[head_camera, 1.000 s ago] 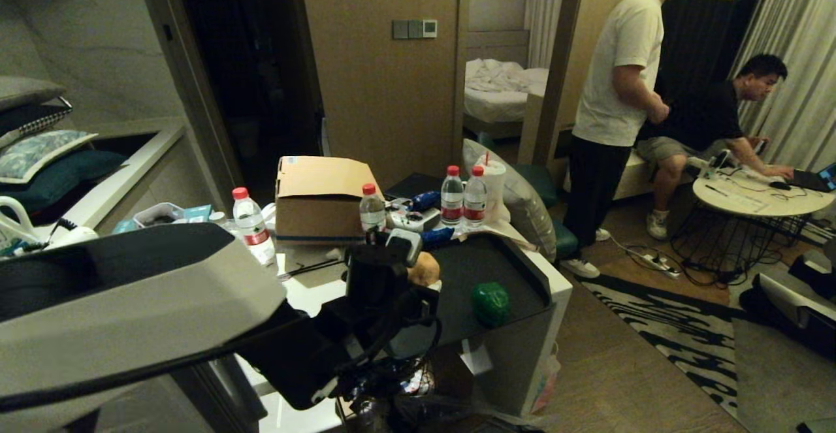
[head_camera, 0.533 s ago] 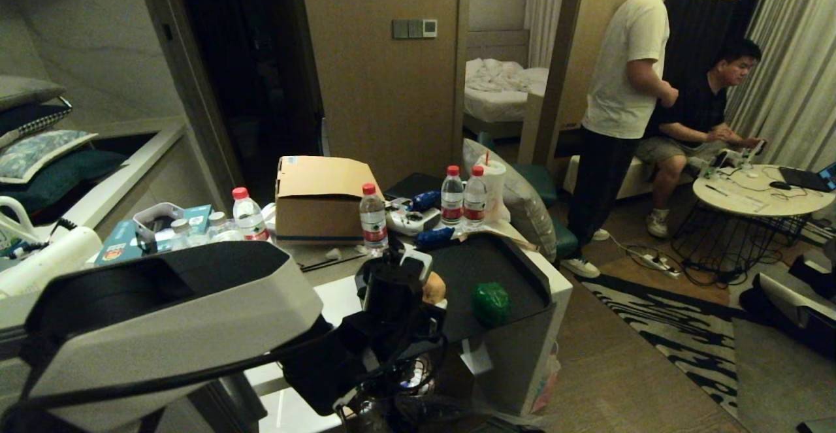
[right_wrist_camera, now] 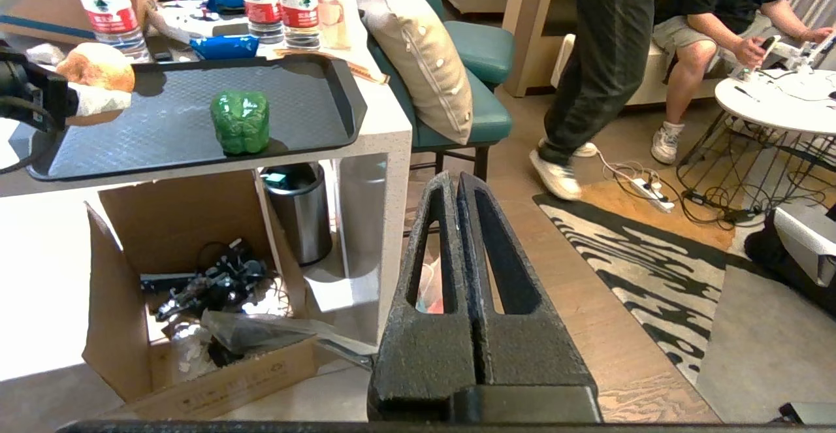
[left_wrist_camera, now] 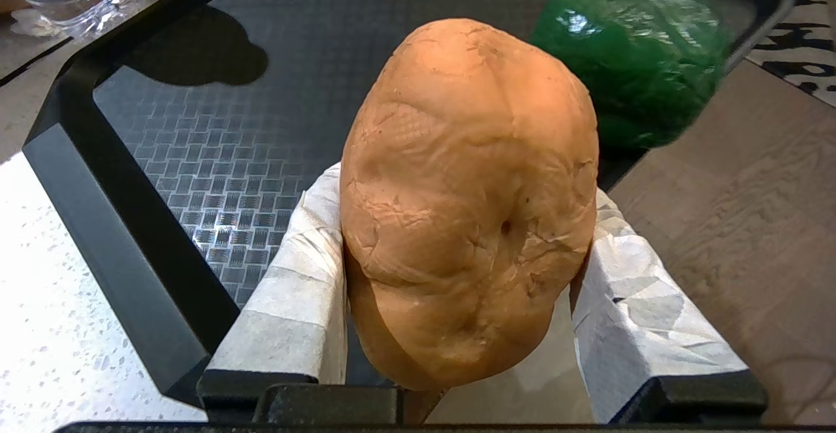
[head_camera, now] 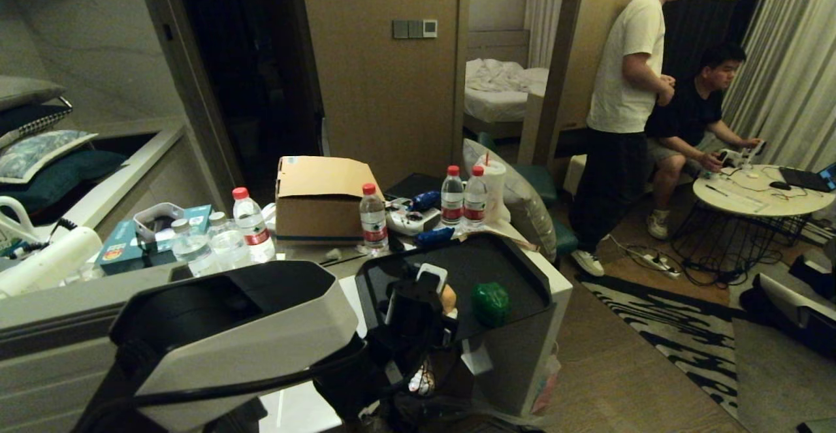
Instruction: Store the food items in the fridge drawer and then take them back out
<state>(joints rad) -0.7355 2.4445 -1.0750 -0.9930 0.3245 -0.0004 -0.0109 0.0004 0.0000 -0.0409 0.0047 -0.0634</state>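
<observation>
Left gripper (left_wrist_camera: 457, 289) shifted, bread (left_wrist_camera: 467, 198) between fingers

Bread roll (left_wrist_camera: 467, 204): orange-tan, lumpy, sitting clamped between padded jaws above the black tray (left_wrist_camera: 196, 126). Green pepper (left_wrist_camera: 630, 51): glossy, resting upright on the tray.

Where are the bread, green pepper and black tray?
bread (left_wrist_camera: 467, 198), left wrist view, middle of its crust.
green pepper (right_wrist_camera: 240, 121), right wrist view, its front face.
black tray (right_wrist_camera: 163, 126), right wrist view, bare floor.
</observation>
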